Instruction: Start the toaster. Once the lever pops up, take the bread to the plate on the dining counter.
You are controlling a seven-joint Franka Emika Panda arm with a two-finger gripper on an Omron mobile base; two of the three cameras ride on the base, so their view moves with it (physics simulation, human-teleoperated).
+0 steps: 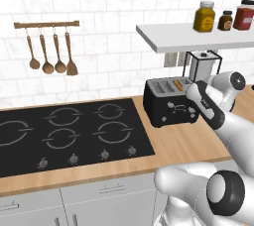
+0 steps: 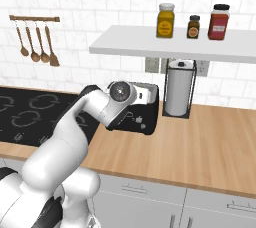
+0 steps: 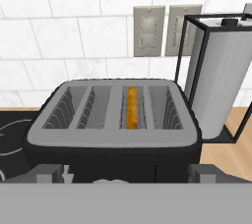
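The black toaster (image 1: 166,102) stands on the wooden worktop to the right of the hob. From the hand view I look down on the toaster's (image 3: 113,120) silver slotted top. The bread (image 3: 132,107) sits low in the third slot from the left and shows as an orange-brown strip, also seen as bread (image 1: 178,85) from the left base. My gripper (image 3: 127,176) is open wide just in front of the toaster's front face, with one fingertip at each side and nothing between them. In the right base view my arm covers much of the toaster (image 2: 145,119). The plate and the dining counter are out of view.
A paper towel roll in a black frame (image 3: 216,85) stands close to the toaster's right side, under a white shelf (image 2: 200,44) with three jars. The black hob (image 1: 69,131) lies to the left. Wall outlets (image 3: 165,29) sit behind the toaster. Wooden utensils (image 1: 49,51) hang on the wall.
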